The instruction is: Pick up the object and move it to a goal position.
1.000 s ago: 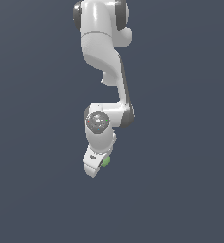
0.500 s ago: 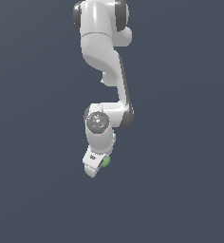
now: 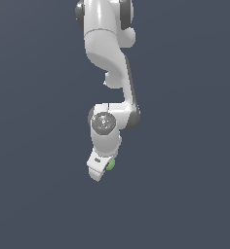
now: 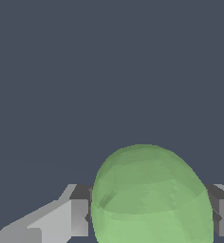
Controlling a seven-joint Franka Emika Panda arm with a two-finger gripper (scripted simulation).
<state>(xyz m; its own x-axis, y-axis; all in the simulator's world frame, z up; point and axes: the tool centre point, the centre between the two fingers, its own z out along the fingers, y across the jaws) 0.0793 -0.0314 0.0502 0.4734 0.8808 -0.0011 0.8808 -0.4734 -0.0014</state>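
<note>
Gripper [image 3: 100, 170] jaws closed snug on green ball [image 4: 149, 199], ball pinched between the fingers [image 4: 61, 220], likely so it carries securely to goal.

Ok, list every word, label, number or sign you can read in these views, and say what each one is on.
None: there is no readable text in either view.
The green ball is plain and unmarked.
The gripper and white arm carry no readable lettering, only a small dark logo-like mark on the hand.
The round disc on the wrist joint shows grey mottling only, no legible characters.
</note>
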